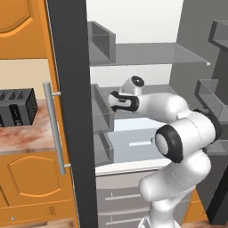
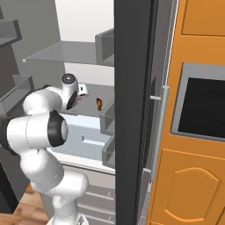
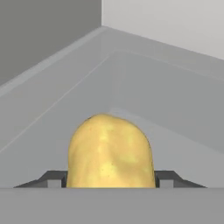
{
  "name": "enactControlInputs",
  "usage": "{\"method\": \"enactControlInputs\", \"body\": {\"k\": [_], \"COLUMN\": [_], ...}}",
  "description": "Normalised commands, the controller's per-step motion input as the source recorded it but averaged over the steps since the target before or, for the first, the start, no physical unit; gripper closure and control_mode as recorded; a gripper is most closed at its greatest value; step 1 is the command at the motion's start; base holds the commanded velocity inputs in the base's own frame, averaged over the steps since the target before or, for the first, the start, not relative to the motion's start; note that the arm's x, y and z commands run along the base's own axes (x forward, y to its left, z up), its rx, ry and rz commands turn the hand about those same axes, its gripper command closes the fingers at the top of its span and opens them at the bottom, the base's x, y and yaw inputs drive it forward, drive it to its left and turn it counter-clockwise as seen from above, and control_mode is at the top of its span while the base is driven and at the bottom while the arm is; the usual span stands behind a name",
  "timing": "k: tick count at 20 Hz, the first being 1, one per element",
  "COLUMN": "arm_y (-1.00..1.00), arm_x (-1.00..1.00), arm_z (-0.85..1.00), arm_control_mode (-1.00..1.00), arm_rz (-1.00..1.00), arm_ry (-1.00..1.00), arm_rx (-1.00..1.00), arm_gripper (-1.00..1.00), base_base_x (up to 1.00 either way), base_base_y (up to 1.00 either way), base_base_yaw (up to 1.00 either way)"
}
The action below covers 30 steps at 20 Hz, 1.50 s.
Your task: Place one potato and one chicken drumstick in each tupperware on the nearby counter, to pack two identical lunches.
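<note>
A black toaster [image 1: 17,107] sits at the far left; grey fridge shelves [image 1: 151,53] stand open beside orange cabinet doors [image 2: 193,193].

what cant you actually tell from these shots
- Hand view: the lower part of the potato is hidden behind the grey band in the foreground, so whether it rests on the fridge shelf or is lifted cannot be told.
- Left base view: the arm's own wrist hides the gripper's fingertips and the potato.
- Right base view: the chicken drumstick is too small to make out its shape.
- Left base view: the toaster is cut off by the left edge.
</note>
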Motion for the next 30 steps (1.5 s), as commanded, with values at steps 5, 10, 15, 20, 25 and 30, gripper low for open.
{"method": "enactControlInputs", "body": {"k": [5, 10, 15, 20, 25, 30], "arm_y": [-0.36, -0.54, -0.48, -0.28, -0.36, 0.00], "arm_x": [-1.00, -1.00, -1.00, -0.95, -0.95, -1.00], "arm_z": [0.53, 0.58, 0.97, 0.96, 0.58, 0.19], "arm_control_mode": [-1.00, -1.00, -1.00, -1.00, -1.00, -1.00], "arm_rz": [0.00, 0.00, -0.05, -0.13, -0.10, -0.09], "arm_ry": [-0.23, -0.12, 0.03, 0.28, 0.27, 0.10], "arm_rx": [0.00, 0.00, 0.00, -0.01, 0.00, 0.00], "arm_gripper": [1.00, 1.00, 1.00, 1.00, 1.00, 1.00], "base_base_x": [0.00, 0.00, 0.00, 0.00, 0.00, 0.00], "base_base_y": [0.00, 0.00, 0.00, 0.00, 0.00, 0.00], "base_base_yaw": [0.00, 0.00, 0.00, 0.00, 0.00, 0.00]}}
